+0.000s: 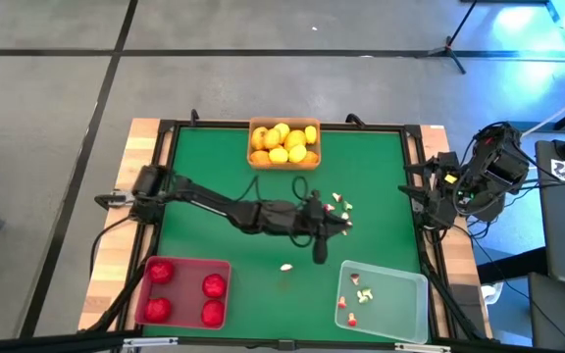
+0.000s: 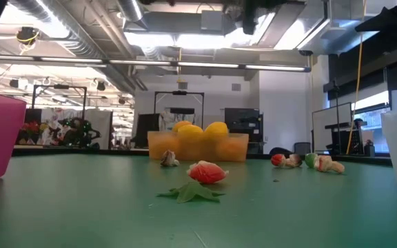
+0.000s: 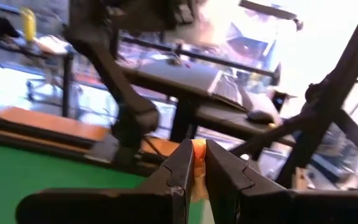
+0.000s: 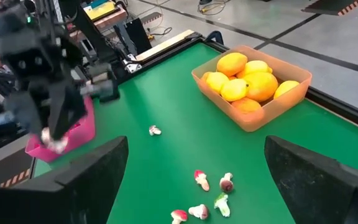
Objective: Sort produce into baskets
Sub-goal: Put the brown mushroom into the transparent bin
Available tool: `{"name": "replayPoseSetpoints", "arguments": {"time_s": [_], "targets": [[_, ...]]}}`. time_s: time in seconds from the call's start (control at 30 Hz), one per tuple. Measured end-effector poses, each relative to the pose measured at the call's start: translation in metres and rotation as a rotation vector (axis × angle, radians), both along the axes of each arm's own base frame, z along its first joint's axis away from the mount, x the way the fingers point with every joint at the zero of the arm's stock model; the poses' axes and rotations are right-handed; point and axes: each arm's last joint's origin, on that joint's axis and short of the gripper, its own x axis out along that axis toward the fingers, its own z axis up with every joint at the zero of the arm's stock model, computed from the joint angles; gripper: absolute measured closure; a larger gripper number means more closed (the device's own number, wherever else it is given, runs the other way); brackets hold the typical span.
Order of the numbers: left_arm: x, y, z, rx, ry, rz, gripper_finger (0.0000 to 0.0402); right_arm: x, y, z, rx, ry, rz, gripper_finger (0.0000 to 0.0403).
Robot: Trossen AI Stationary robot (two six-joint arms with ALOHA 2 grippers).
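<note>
My left gripper (image 1: 319, 253) hangs over the middle of the green table, shut on a tiny whitish-and-orange bit (image 3: 197, 169); the bit also shows in the right wrist view (image 4: 56, 144). My right gripper (image 4: 197, 186) waits open and empty at the table's right edge. Several bits (image 1: 341, 204) lie loose on the mat, and one lone bit (image 1: 287, 266) lies nearer the front. The orange basket (image 1: 256, 157) holds yellow fruits, the red basket (image 1: 184, 265) holds red fruits, and the clear basket (image 1: 415, 294) holds several bits. My left gripper pinches the tiny bit (image 3: 197, 174) between its two fingers (image 3: 182, 165), which stand almost closed on it. In the right wrist view the bit sits at the fingers' lower ends (image 4: 55, 146), lifted clear of the table.
In the low view a red piece with a green leaf (image 2: 205, 172) and a whitish piece (image 2: 169, 160) lie on the mat in front of the orange basket (image 2: 198, 146). The table has a raised black frame (image 1: 412, 176).
</note>
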Motion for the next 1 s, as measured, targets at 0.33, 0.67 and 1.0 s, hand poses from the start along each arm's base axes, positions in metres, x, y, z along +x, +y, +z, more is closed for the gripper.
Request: {"name": "replayPoseSetpoints", "arguments": {"time_s": [0.33, 0.67, 1.0], "targets": [[0.045, -0.038, -0.035, -0.025, 0.005, -0.133, 0.0369, 0.000, 0.000, 0.000, 0.000, 0.012, 0.013, 0.0029], [0.058, -0.076, -0.071, -0.059, 0.136, -0.192, 0.0368, 0.000, 0.001, 0.000, 0.000, 0.012, 0.013, 0.0029], [0.057, -0.079, -0.073, -0.134, 0.174, -0.283, 0.0368, 0.000, 0.002, -0.001, 0.048, 0.037, 0.037, 0.0029]]}}
